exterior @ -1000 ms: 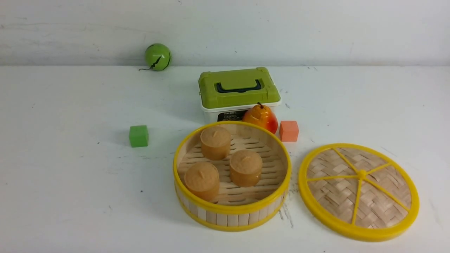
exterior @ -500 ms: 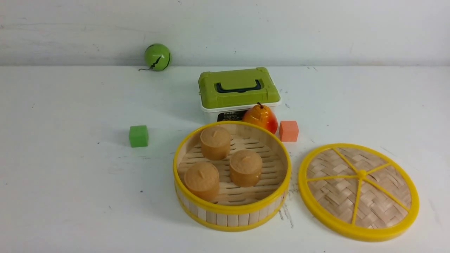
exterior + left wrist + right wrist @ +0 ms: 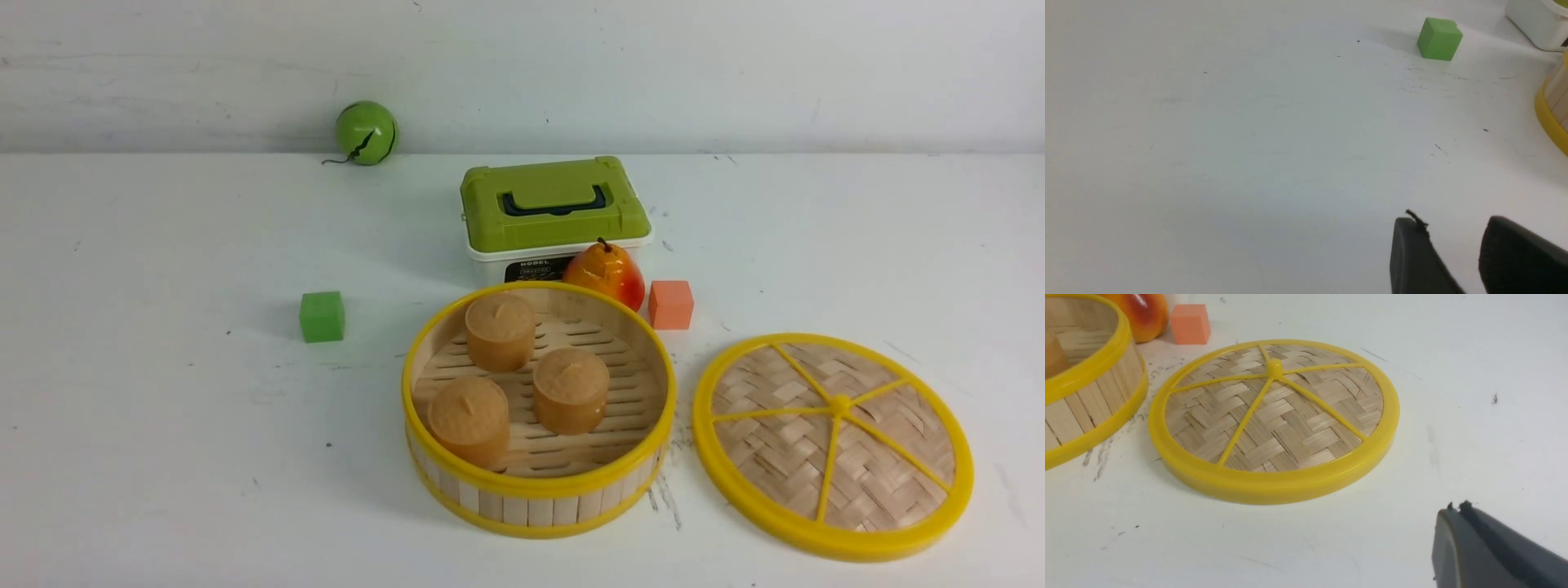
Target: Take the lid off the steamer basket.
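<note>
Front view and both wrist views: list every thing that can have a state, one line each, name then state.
lid: off, flat on the table, right of the basket.
steamer basket: open, three brown buns upright inside.
green box: closed, handle folded down.
pear: upright, behind the basket.
left gripper: open, holding nothing.
right gripper: shut, holding nothing, clear of the lid.
</note>
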You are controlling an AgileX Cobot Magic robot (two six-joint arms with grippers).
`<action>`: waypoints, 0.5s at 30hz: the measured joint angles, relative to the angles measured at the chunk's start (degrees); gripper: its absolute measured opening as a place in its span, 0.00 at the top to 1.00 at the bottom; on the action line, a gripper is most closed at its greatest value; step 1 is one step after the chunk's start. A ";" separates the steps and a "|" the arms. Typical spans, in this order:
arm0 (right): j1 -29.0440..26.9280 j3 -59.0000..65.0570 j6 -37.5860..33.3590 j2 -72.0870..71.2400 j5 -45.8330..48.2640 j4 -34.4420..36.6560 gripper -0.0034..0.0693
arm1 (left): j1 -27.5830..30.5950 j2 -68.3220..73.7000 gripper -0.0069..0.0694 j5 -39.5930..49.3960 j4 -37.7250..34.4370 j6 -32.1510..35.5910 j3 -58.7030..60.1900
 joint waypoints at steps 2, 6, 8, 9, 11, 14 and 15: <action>0.00 0.00 0.05 0.00 0.00 0.00 0.97 | 0.00 0.00 0.60 0.00 0.00 0.00 0.00; 0.00 0.00 0.11 0.00 0.00 0.00 0.96 | 0.00 0.00 0.60 0.00 0.00 0.00 0.00; 0.00 0.00 0.11 0.00 0.00 0.15 0.96 | 0.00 0.00 0.60 0.00 0.00 0.00 0.00; 0.00 0.00 0.11 0.00 0.00 0.15 0.96 | 0.00 0.00 0.60 0.00 0.00 0.00 0.00; 0.00 0.00 0.11 0.00 0.00 0.15 0.96 | 0.00 0.00 0.60 0.00 0.00 0.00 0.00; 0.00 0.00 0.11 0.00 0.00 0.15 0.95 | 0.00 0.00 0.60 0.00 0.00 0.00 0.00; 0.00 0.00 0.13 0.00 0.00 0.15 0.95 | 0.00 0.00 0.60 0.00 0.00 0.00 0.00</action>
